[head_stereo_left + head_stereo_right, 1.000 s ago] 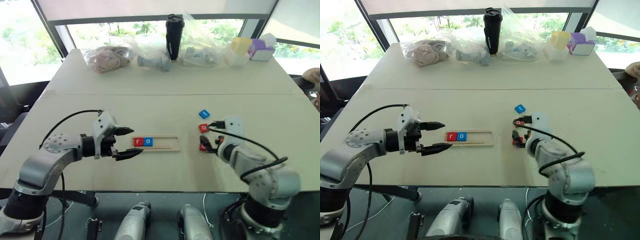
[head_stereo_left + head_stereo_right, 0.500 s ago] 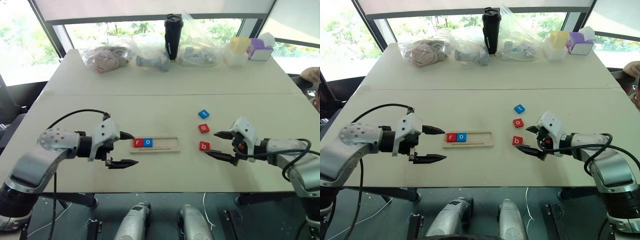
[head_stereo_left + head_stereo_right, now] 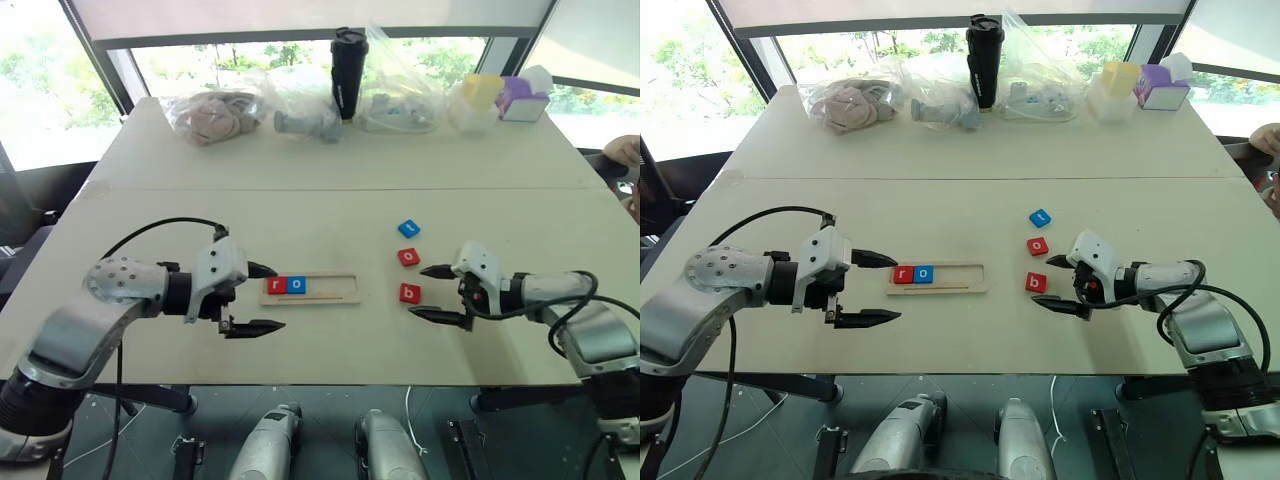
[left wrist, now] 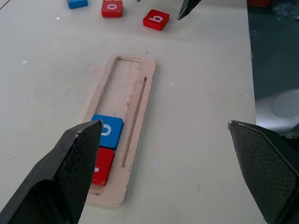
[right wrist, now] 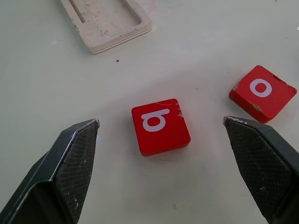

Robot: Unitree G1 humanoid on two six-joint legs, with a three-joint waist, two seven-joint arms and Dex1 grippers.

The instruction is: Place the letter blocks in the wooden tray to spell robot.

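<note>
The wooden tray [image 3: 310, 287] lies on the pale surface [image 3: 330, 200] with two of its five places filled: a red "r" block [image 3: 277, 285] sits at its left end and a blue "o" block [image 3: 297, 285] touches it on the right. The rest of the tray, the larger part toward its right end, is bare. So "ro" is spelled, and by my reading "b", "o" and "t" are left to place.

Those three lie loose to the right of the tray, apart from it. The red "b" block [image 5: 160, 126] is nearest the tray's right end. The red "o" block [image 5: 262, 93] lies just beyond it, farther from the tray, and a blue block [image 3: 408, 228] is farthest of all; its letter is too small to read for certain.

The right gripper [image 3: 435, 293] has its jaws spread wide and holds nothing. The "b" block lies just ahead of the gap between the two jaws, touching neither, so it looks to be the next piece to take.

The left gripper [image 3: 260, 298] hangs at the tray's left end, jaws likewise wide open and empty, one on either side of that end and clear of the tray.
</note>
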